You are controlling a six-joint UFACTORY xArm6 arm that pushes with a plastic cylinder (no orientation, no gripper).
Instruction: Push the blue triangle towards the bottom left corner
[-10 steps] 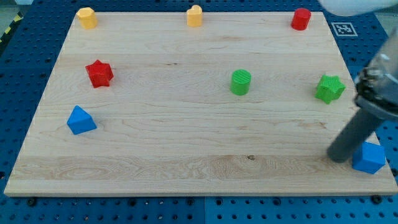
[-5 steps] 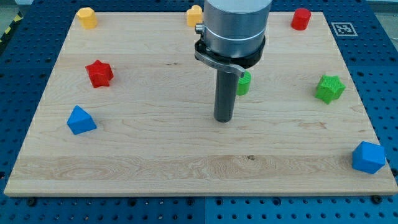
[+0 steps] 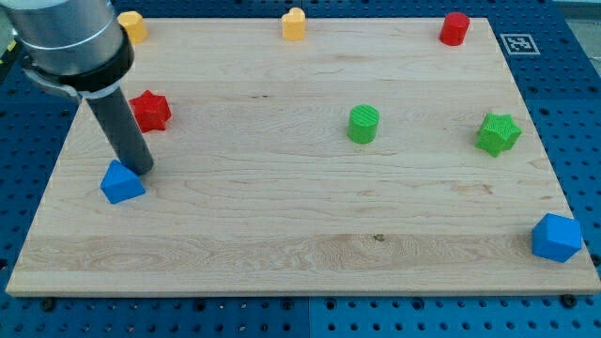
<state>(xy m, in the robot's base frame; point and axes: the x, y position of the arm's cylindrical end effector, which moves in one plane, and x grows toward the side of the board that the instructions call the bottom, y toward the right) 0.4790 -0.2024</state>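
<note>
My tip (image 3: 138, 168) (a bare rod with no fingers, holding nothing) sits just at the blue triangle's (image 3: 122, 182) far right edge, near the surface's (image 3: 282, 225) left side. Push steadily toward the near left corner, staying behind its centre so it doesn't slip aside.

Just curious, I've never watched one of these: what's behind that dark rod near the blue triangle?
Behind the rod, whose tip sits at the blue triangle's upper right edge, the red star shows, its left side covered. The yellow block at the top is partly hidden by the arm.
</note>
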